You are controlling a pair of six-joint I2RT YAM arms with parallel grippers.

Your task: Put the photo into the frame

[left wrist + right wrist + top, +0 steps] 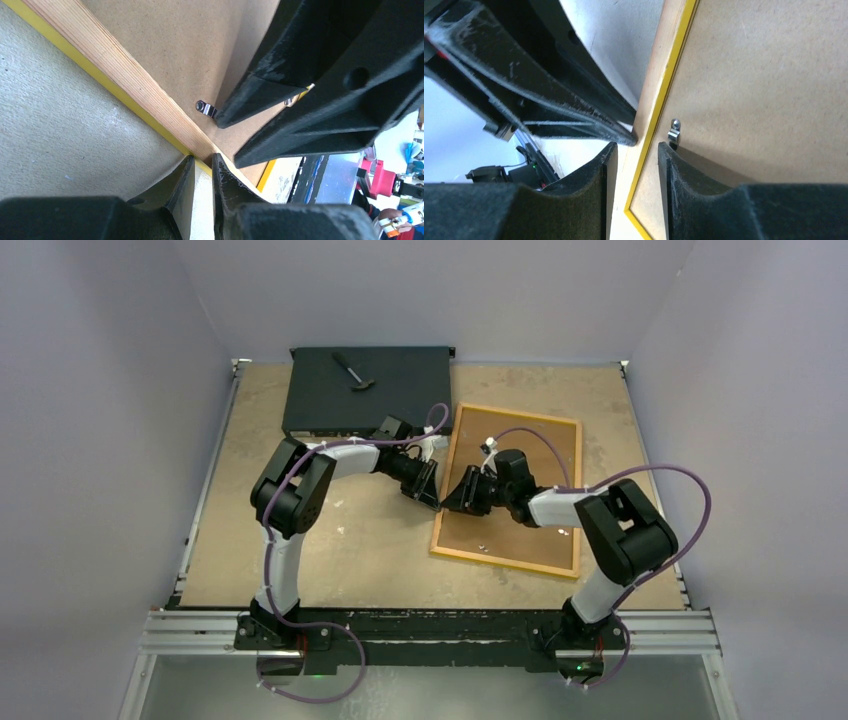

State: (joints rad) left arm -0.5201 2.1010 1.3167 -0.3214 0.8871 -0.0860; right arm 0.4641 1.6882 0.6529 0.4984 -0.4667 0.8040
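While one frame (505, 562) is lying back-up on the table (350, 550), toward 3 o'clock from the table's middle, two grippers are meeting at that frame's 9 o'clock rail. The left gripper (202, 162) is clamping this rail. Its two fingers are standing narrowly apart, and the yellow-edged wood is filling the gap between them. The right gripper (636, 150) is straddling the same rail just beside it. One of its fingertips is sitting outside the yellow edge. The other is resting on the brown backing board (520, 515) next to one small metal tab (674, 131). Those two fingers are standing loose, not pressing the rail. One flat black box (390, 390) is sitting at the table's far edge, toward 11 o'clock. One small hammer-shaped tool (352, 370) is lying on top of it, well apart from both grippers.
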